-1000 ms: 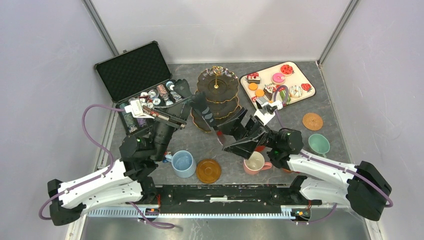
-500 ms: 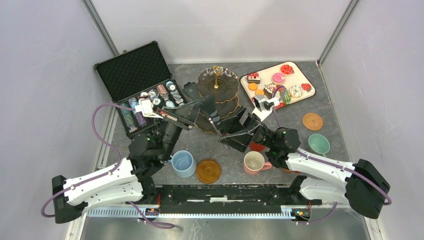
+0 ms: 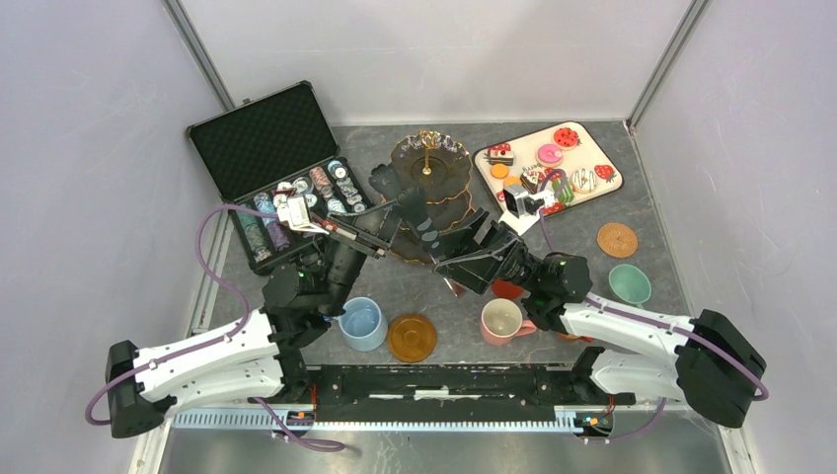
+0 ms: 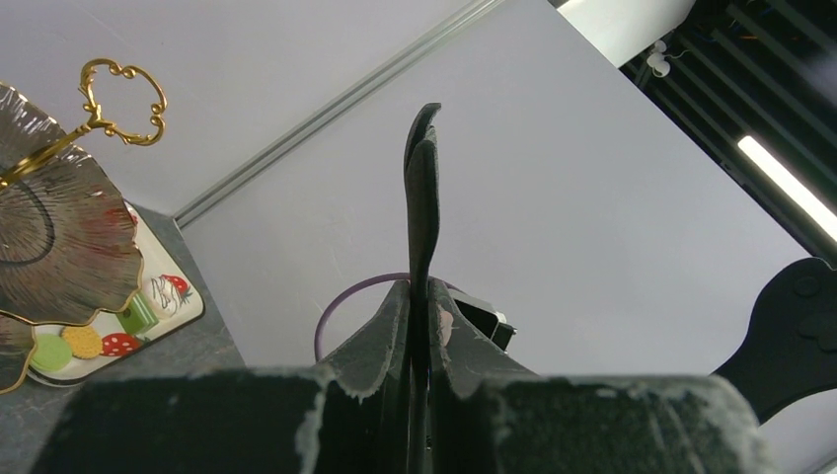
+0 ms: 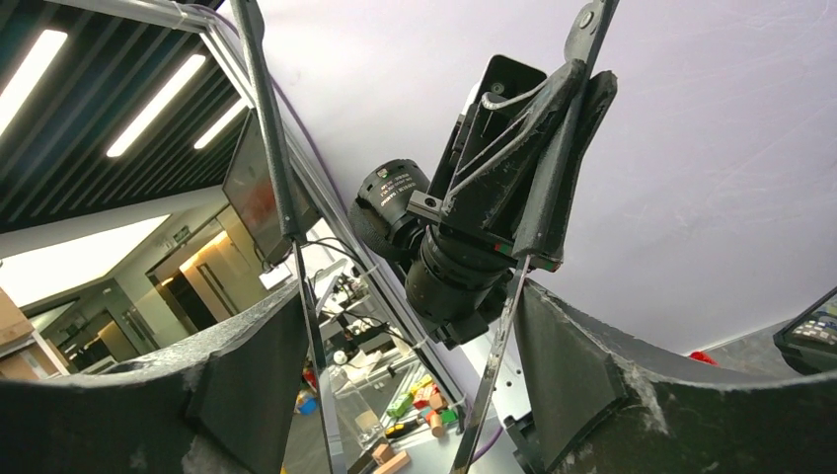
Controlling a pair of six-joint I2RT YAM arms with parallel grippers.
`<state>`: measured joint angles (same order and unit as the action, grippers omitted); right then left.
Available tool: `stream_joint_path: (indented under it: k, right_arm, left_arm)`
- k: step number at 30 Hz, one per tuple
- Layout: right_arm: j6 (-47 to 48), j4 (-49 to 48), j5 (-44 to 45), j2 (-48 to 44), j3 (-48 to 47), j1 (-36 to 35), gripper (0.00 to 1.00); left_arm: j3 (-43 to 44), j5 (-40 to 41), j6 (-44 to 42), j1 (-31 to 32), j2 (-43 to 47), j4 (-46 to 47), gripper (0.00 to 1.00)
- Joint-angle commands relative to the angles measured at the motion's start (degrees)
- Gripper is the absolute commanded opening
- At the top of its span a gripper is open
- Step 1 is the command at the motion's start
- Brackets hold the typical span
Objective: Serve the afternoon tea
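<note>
Three-tier stand (image 3: 446, 158) sits mid-back on the tabletop (image 3: 651, 212), between the open poker chip case (image 3: 265, 138) on its left and the cream tray (image 3: 528, 146) on its right. Toy sweets (image 3: 550, 154) lie on the tray.

Left arm (image 3: 207, 355): forearm low along the near edge, elbow raised near the blue mug (image 3: 362, 323), wrist pitched up. The left tool (image 4: 422, 148) has its fingers closed on a thin dark utensil, tips in the air by the stand's left rim.

Right arm (image 3: 632, 331): reaches left across the front, elbow just behind the pink mug (image 3: 503, 321). The right tool (image 3: 432, 237) is over the stand's near rim, fingers spread wide and aimed at the other arm's wrist, which shows between them in the right wrist view. Can't tell if the two tools touch.

Brown coaster (image 3: 412, 337) lies between the blue and pink mugs. Green mug (image 3: 629, 284) is at far right, with the woven coaster (image 3: 617, 239) just behind it.
</note>
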<state>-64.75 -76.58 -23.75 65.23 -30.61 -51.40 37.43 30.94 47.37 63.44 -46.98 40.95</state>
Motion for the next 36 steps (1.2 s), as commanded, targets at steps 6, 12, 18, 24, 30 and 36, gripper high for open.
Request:
stream_joint_path:
  k: [6, 12, 18, 24, 30, 36]
  right_arm:
    - [-1.03, -5.34, 1.66, -0.09, 0.64, -0.37, 0.71]
    - [-1.19, -5.79, 1.75, -0.07, 0.82, -0.37, 0.69]
    - [-0.46, -4.28, 1.16, -1.89, 1.66, -0.3, 0.64]
    - [4.82, 4.76, 1.65, -7.71, 3.64, 0.04, 0.64]
    - [27.74, 42.78, 11.37, -20.61, 0.08, 0.68, 0.64]
    - [47.42, 81.34, 36.2, -30.73, -10.48, 0.69, 0.63]
  left_arm:
    - [-1.27, 1.41, 3.34, -0.2, -0.39, 3.7, 0.02]
    - [-1.46, 1.4, 2.92, -0.18, -0.38, 2.94, 0.26]
    - [-0.76, 1.75, 1.01, -0.22, 1.05, -0.83, 0.52]
    - [-0.6, 1.16, -2.68, -0.19, 4.08, -6.24, 0.86]
    - [2.06, 0.62, -10.96, -0.19, 11.06, -22.42, 1.0]
    - [15.55, 0.09, -24.53, -0.22, 11.24, -46.21, 1.0]
